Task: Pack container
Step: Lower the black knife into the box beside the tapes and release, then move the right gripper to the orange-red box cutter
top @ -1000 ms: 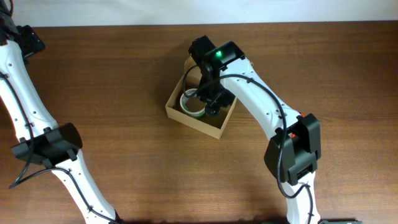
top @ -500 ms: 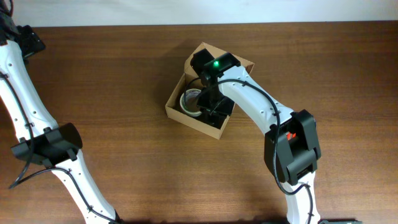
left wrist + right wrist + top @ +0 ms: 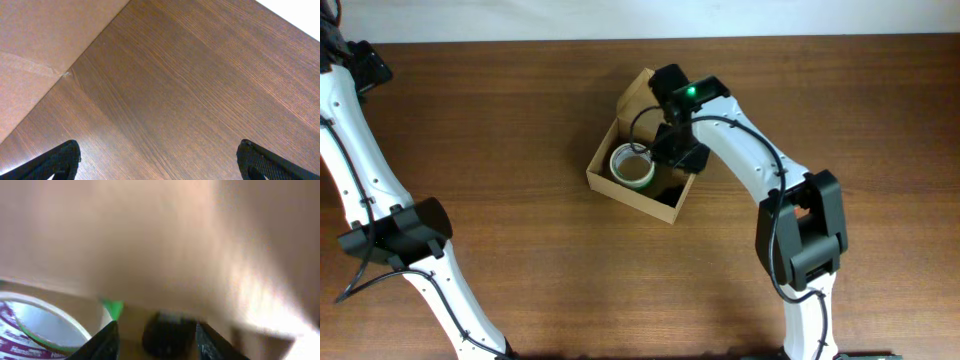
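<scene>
1. The right gripper hangs inside the container. Its fingers stand parted and pinch nothing that I can make out. A dark, blurred thing shows in the gap beyond them; what it is I cannot tell.
2. From those fingers, a roll of tape lies just to the left on the box floor. The box's tan wall rises close ahead and fills most of the wrist view.
3. The left gripper is spread as wide as it goes, over bare table, with a sheet of tan cardboard at the edge of its view. It is well apart from the box, so the right arm is by far the nearer.
4. The container sits near the table's middle, turned askew. In the overhead view its long axis runs from upper left to lower right.
5. It is a plain, unmarked tan cardboard box, open on top. Its flap is folded back on the far side, so I judge closing starts there.
</scene>
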Robot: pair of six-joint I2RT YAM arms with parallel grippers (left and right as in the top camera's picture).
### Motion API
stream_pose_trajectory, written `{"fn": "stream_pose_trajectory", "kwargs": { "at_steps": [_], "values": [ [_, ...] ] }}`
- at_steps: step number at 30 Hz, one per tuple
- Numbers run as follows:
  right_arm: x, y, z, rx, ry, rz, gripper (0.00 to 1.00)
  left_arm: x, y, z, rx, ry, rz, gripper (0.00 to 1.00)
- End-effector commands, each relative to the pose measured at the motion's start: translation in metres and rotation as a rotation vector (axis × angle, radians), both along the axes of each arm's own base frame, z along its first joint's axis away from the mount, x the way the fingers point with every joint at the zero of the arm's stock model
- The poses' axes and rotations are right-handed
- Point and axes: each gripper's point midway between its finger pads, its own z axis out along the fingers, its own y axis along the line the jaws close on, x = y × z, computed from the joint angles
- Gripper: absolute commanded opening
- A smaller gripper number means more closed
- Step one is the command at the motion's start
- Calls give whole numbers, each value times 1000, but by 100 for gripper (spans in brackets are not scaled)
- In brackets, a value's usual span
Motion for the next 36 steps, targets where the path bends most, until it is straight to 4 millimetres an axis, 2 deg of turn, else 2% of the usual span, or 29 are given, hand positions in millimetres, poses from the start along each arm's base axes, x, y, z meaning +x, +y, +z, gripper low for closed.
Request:
{"fn": "stream_pose_trajectory", "kwargs": {
  "at_steps": [1,10,18,20,22,26,30,33,36],
  "values": [
    [5,3,7,-9,-48,144,53,-3,-1,8,3,-11,-5,100],
    [32,-14,22,-54,-147,240,56,-3,-1,8,3,-11,-5,100],
    [54,-47,25,-71,-189,246,56,-3,-1,8,3,-11,-5,100],
    [56,-49,27,-61,-196,294,56,-3,-1,8,3,-11,-5,100],
    [55,-40,32,-18,-209,387,56,-3,-1,8,3,-11,-5,100],
    [57,-29,65,13,-268,467,56,-3,-1,8,3,-11,-5,100],
    [57,-26,120,13,-334,497,56,-3,-1,8,3,-11,-5,100],
    [53,-34,163,-15,-382,484,59,-3,-1,8,3,-11,-5,100],
    [46,-55,194,-87,-406,442,60,-3,-1,8,3,-11,-5,100]
  ]
}}
